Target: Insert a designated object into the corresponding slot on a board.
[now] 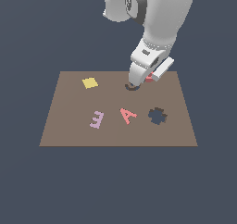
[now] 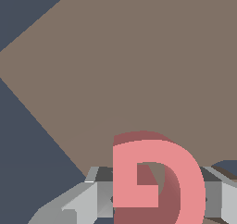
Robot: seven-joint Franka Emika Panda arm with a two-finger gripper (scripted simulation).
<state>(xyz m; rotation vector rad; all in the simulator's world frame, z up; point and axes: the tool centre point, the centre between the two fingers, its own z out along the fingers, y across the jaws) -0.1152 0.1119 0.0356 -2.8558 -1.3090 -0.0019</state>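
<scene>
The red-pink G block (image 2: 157,172) fills the near part of the wrist view, held between my gripper's (image 2: 157,202) grey fingers (image 2: 81,202). In the exterior view only a small red corner of the block (image 1: 149,78) shows under the white hand, where the gripper (image 1: 147,76) hangs low over the far middle of the brown board (image 1: 69,121). The dark slot (image 1: 131,87) peeks out as a curved edge just to the exterior view's left of the block; the hand hides most of it. I cannot tell whether the block touches the board.
On the board lie a yellow square (image 1: 90,83) at the far left, a lilac letter E (image 1: 96,119), a pink-red letter A (image 1: 128,115) and a dark cog-like cutout (image 1: 158,116). Dark floor surrounds the board's edges (image 2: 28,126).
</scene>
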